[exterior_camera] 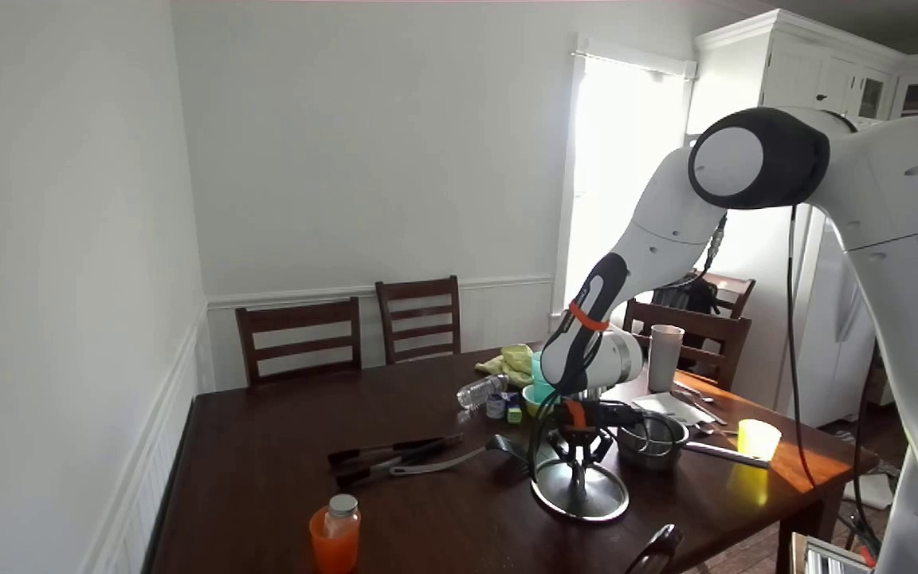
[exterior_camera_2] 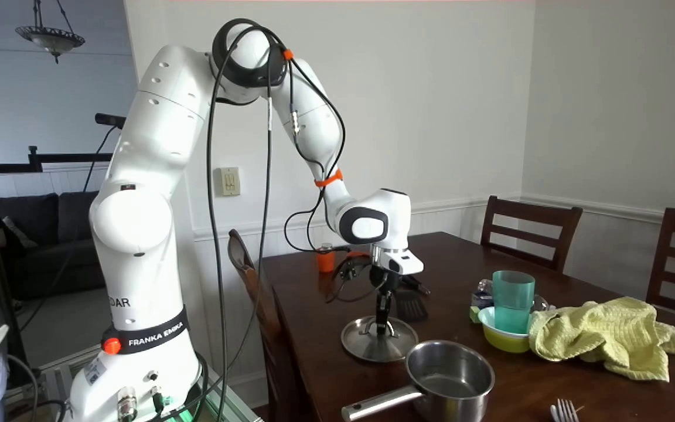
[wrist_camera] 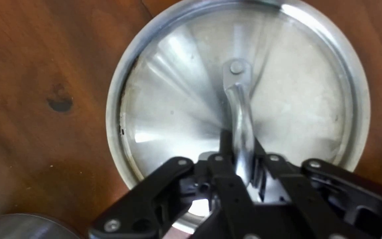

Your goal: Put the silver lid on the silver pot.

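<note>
Dark wood table (exterior_camera: 260, 446) with clutter carries everything. White arm (exterior_camera_2: 249, 53) reaches down over it. Silver pot (exterior_camera_2: 460, 410) stands upright there, uncovered; metal, likely the heavier of the pair, could slide if bumped. Silver lid (wrist_camera: 201, 106) is near the pot but apart, wood showing between them in the wrist view; looks roughly level, not on the pot yet. Can't tell if it touches the table or hangs just above it. Lid reads as thin, stiff metal: probably light to moderate weight, won't bend, not fragile, polished so likely slippery, may clang if dropped. Its rim (wrist_camera: 113, 103) is narrow and slick, poor place to grab. Gripper (wrist_camera: 242, 142) looks clamped on the lid by its bar handle (wrist_camera: 240, 109). Right spot, I'd say: narrow, raised, arched, rigid. Best hold is mid-bar, over the lid's centre; the near end is hidden behind the gripper, so exact centring unclear. Held off-centre, the lid would likely tip along the bar. Finger pads (wrist_camera: 225, 142) sit either side of smooth rounded metal, so some twist is possible; wants a firm squeeze, slow carry. Rivet (wrist_camera: 236, 67) at the far end seems solid.
</note>
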